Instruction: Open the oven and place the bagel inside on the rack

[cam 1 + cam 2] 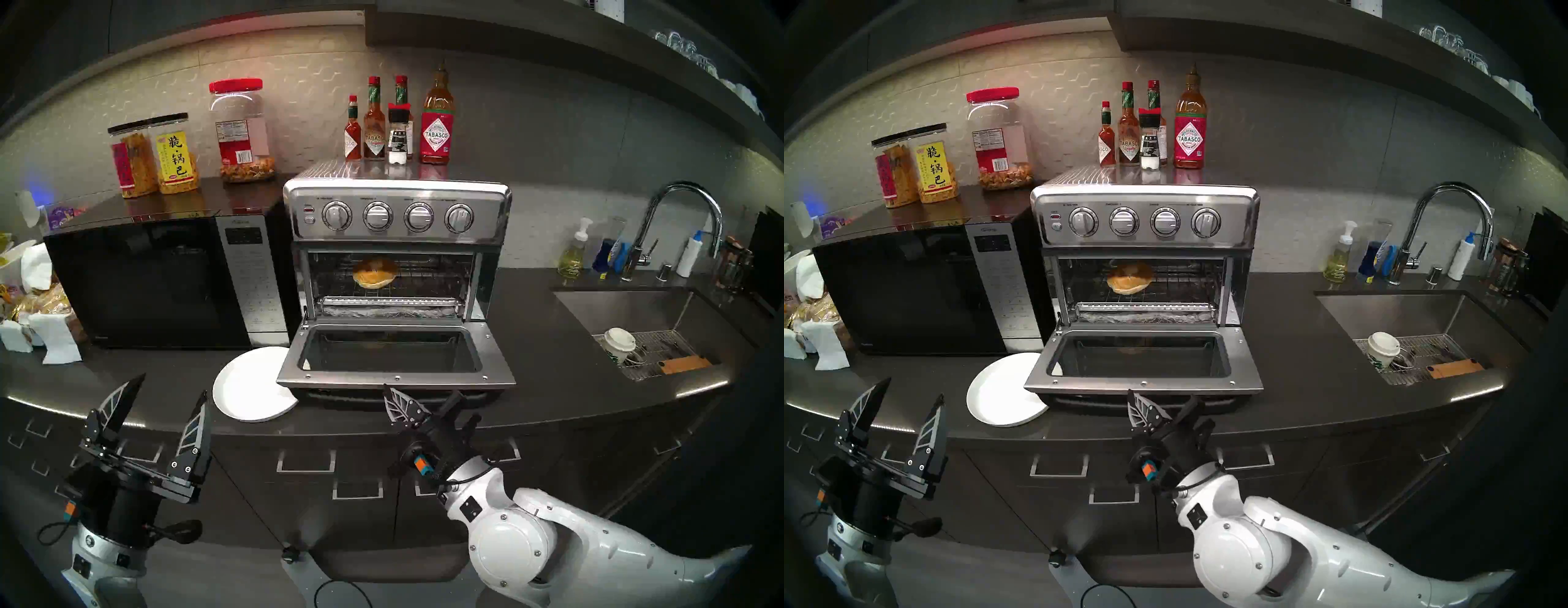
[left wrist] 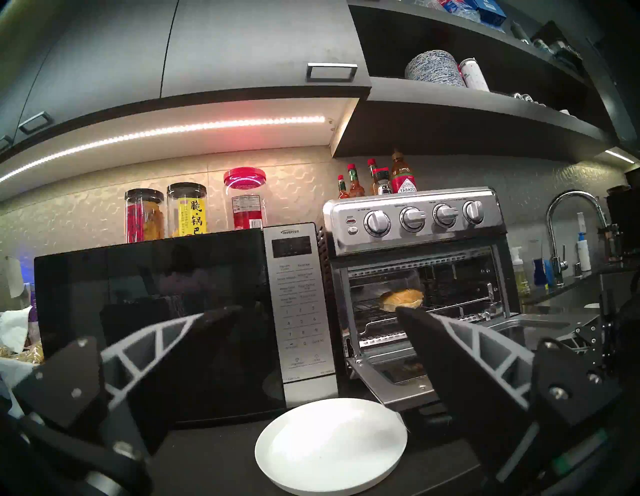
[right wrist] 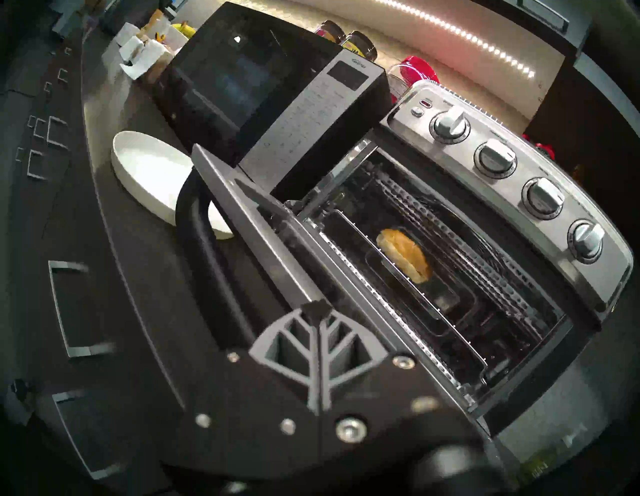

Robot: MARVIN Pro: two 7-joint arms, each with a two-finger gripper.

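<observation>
Tools differ: the right tool (image 1: 396,403), black with grey ribbed lattice fingers pressed together and empty, sits just before the lowered door's front edge; the left tool (image 1: 167,403) stands wide apart and empty, well left over the dark matte counter (image 1: 551,382). Beside the door lies a round white plate (image 1: 250,386), bare, partly tucked under it. The boxy brushed-steel oven (image 1: 396,220), four round knobs across its top panel, gapes open. Inside, the glossy golden-brown bagel (image 1: 375,274), paler below, rests on the thin silver wire rack (image 1: 437,280), above a crinkled foil-covered tray (image 1: 390,313).
</observation>
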